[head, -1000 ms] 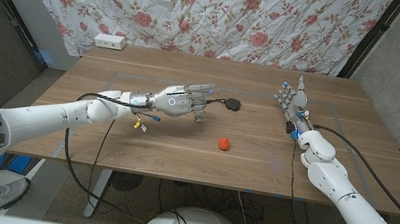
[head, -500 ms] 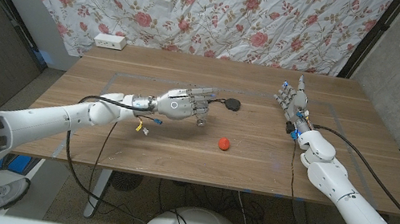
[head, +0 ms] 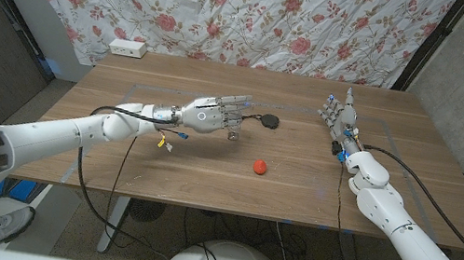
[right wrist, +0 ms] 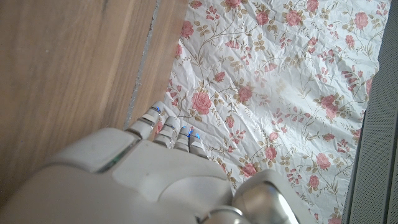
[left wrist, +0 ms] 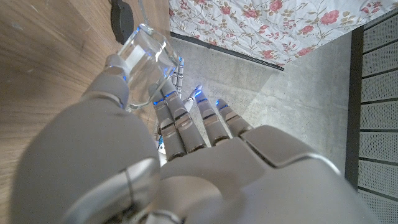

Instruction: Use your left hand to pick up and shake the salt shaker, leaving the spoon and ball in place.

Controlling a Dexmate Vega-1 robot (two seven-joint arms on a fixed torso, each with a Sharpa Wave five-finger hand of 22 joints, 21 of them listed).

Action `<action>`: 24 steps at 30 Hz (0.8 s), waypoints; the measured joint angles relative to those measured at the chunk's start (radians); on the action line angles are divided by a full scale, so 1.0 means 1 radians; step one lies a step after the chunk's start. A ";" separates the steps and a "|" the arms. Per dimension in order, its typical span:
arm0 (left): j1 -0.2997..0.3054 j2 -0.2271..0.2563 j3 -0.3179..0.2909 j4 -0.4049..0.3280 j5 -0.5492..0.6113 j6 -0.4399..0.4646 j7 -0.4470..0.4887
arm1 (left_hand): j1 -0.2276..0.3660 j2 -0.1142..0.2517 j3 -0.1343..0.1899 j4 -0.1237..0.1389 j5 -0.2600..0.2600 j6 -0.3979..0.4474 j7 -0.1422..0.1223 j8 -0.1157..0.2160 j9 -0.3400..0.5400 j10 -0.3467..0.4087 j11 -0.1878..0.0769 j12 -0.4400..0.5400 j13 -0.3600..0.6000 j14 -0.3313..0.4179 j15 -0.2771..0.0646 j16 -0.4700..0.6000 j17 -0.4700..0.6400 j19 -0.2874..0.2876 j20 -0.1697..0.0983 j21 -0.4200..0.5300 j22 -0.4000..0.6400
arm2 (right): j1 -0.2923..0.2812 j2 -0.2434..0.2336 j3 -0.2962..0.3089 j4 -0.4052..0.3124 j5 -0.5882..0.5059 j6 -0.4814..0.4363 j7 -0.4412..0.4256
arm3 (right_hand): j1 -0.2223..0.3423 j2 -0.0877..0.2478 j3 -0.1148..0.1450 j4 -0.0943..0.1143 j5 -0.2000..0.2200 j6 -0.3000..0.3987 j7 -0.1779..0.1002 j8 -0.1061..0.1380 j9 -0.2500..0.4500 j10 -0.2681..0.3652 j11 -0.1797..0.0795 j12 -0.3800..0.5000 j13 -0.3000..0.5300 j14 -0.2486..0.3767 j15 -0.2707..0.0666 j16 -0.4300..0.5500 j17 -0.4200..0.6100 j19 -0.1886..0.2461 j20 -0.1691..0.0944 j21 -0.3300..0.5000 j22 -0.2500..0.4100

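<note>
At the wooden table [head: 161,161], we are holding the clear salt shaker [left wrist: 145,55] in our left hand [head: 213,115], its fingers [left wrist: 177,118] and thumb wrapped around the glass body. In the head view the shaker [head: 233,131] is showing just under the hand's fingers, above the tabletop near the middle of the table, tilted rather than upright; whether its base is touching the wood we cannot tell.

The spoon [head: 267,121], a dark rounded shape with a thin handle, is lying on the table just beyond the left hand's fingertips, and it is also showing in the left wrist view [left wrist: 122,15] past the shaker. The red ball [head: 258,166] is sitting on the wood nearer to us, apart from both the hand and the spoon.

Our right hand [head: 341,112] is waiting well off to the right side of the table, fingers extended and apart, holding nothing. A flowered curtain [head: 261,12] is hanging behind the table, and a white power strip [head: 128,47] is lying at the table's far left corner.
</note>
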 measured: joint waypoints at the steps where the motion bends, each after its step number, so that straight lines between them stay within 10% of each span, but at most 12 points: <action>1: -0.004 0.001 0.001 0.002 -0.001 0.003 0.000 | 0.000 0.000 -0.001 -0.001 0.000 0.000 0.000 0.000 0.000 0.000 0.000 0.000 0.000 0.000 0.000 0.000 0.000 0.000 0.000 0.000 0.000 | 0.000 0.000 0.000 0.000 0.000 0.000 0.000 | 0.000 0.000 0.000 0.000 0.000 0.000 0.000 0.000 0.000 0.000 0.000 0.000 0.000 0.000 0.000 0.000 0.000 0.000 0.000 0.000 0.000; 24: -0.075 0.021 0.033 0.020 -0.026 0.075 0.002 | -0.004 0.004 -0.006 0.001 0.000 0.000 0.000 0.000 0.000 0.000 0.000 -0.002 0.003 0.000 0.000 0.000 0.000 0.000 0.000 0.000 0.000 | 0.000 0.000 0.000 0.000 0.000 0.000 0.000 | 0.000 0.000 0.000 0.000 0.000 0.000 0.000 0.000 0.000 0.000 0.000 0.000 0.000 0.000 0.000 0.000 0.005 0.000 0.000 0.000 0.000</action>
